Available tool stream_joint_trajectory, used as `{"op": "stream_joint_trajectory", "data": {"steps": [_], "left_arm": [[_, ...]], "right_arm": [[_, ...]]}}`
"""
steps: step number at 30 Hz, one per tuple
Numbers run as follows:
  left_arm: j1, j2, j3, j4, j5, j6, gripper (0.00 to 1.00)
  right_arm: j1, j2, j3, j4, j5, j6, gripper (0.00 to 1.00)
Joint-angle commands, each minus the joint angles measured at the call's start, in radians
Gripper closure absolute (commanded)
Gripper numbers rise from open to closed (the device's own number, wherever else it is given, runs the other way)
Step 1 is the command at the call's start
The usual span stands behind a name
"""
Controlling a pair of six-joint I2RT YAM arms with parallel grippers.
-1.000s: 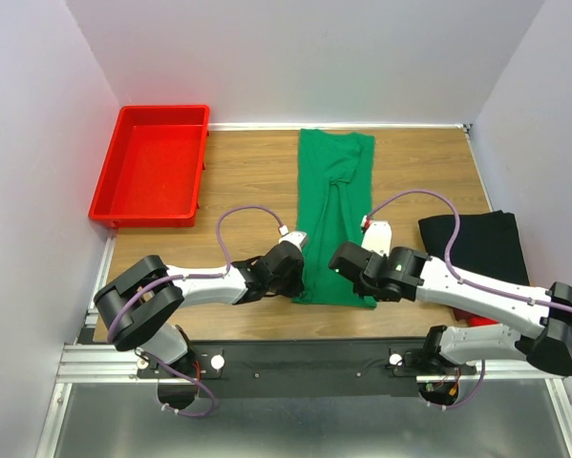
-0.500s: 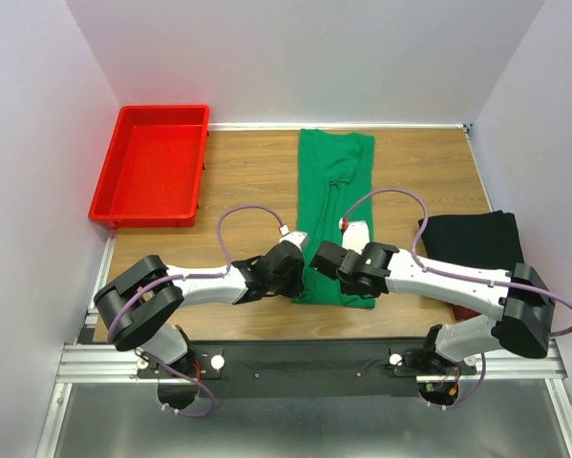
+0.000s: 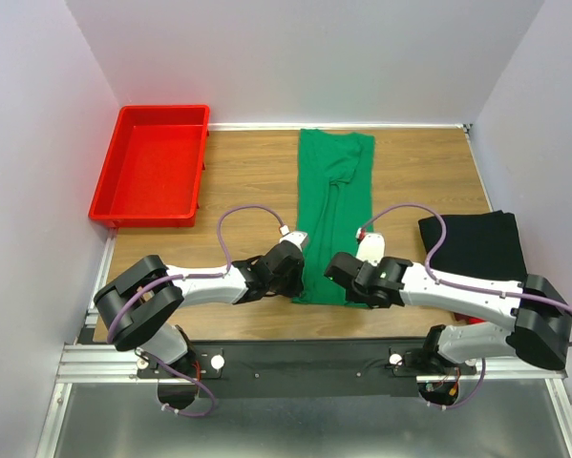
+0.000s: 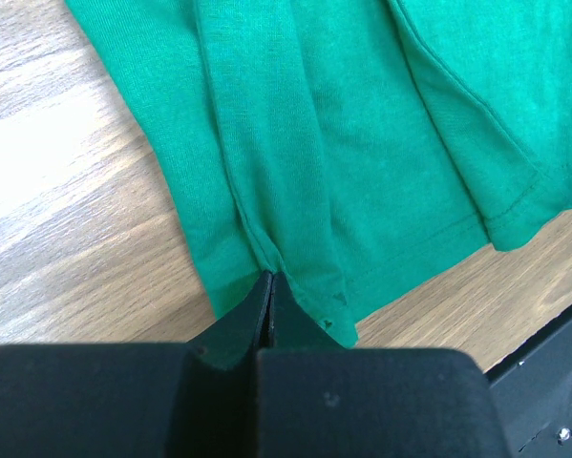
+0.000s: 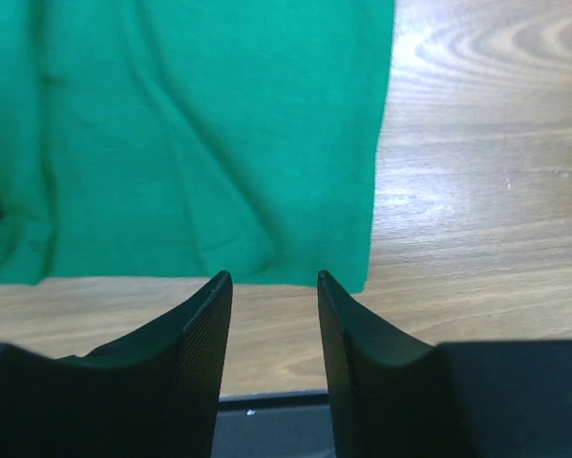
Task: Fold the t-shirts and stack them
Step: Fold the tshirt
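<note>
The green t-shirt point(image 3: 335, 205) lies folded lengthwise as a long strip down the middle of the wooden worktop point(image 3: 247, 172), reaching from the far edge almost to the near edge. The left pincer point(image 3: 300, 280) sits low at the strip's near left corner. In the left wrist view, the left pincer point(image 4: 269, 291) has its fingers pressed together on a pinch of the hem, and creases in the green t-shirt point(image 4: 362, 143) run into the tips. The right pincer point(image 3: 341, 275) hangs over the near right part of the strip. Its fingers point(image 5: 204, 324) stand partly apart with nothing between them, and the shirt's near right corner point(image 5: 357, 272) lies flat just beyond them. A folded black t-shirt point(image 3: 476, 243) rests at the worktop's right edge, well apart from the green one. A red tray point(image 3: 147, 216) stands at the far left corner.
</note>
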Motion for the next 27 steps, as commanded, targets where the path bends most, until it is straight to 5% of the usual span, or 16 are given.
{"op": "stream_joint_trajectory", "data": {"steps": [1,15,27], "left_arm": [[0.004,-0.005,0.008,-0.049,-0.002,0.017,1.00],[0.004,-0.007,0.005,-0.047,-0.004,0.022,1.00],[0.004,-0.017,-0.004,-0.049,-0.005,0.020,1.00]], "right_arm": [[-0.032,-0.023,-0.066,0.123,-0.032,0.037,0.51],[-0.166,-0.123,-0.237,0.413,-0.211,-0.030,0.51],[-0.172,-0.074,-0.289,0.423,-0.259,0.025,0.57]]}}
